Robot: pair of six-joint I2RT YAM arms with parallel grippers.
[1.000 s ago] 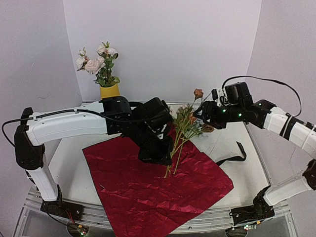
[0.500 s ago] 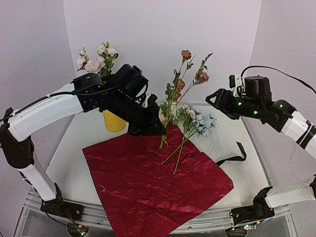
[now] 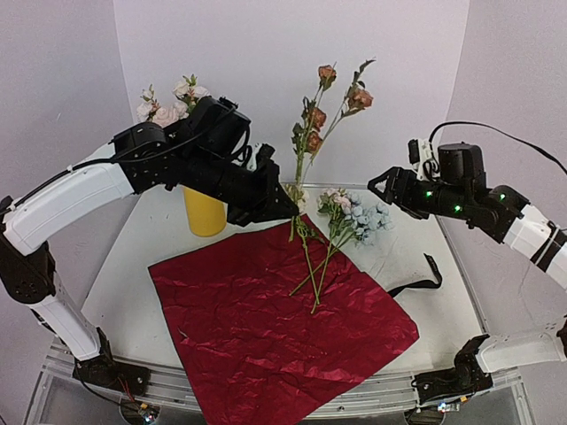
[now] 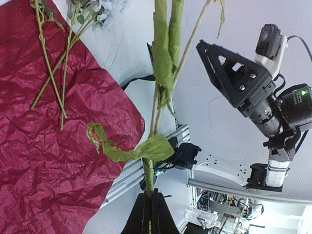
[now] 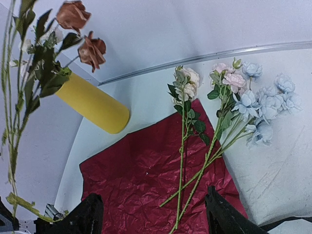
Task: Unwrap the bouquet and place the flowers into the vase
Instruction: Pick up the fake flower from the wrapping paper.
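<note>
left gripper [image 3: 287, 207]: clamped on rust flowers [image 3: 312, 133], low on the stems
right gripper [image 3: 376, 185]: spread, empty
other flowers [image 3: 344, 212]: on red paper [image 3: 266, 328]
vase [image 3: 205, 212]: far-left of surface [image 3: 133, 266]

I see white surface [image 3: 124, 283], bare at left and right. Aluminium rail [image 3: 381, 394] runs along surface's near edge. Pale lilac walls [image 3: 266, 53] rise behind surface and on both sides. In left wrist view I spot cluttered gear [image 4: 219, 214] below surface's edge, too blurred to name.

White table [image 3: 128, 279], yellow vase [image 3: 205, 212] upright back left, red wrapping paper [image 3: 283, 341] spread flat, black ribbon [image 3: 416, 286] beside it
</note>
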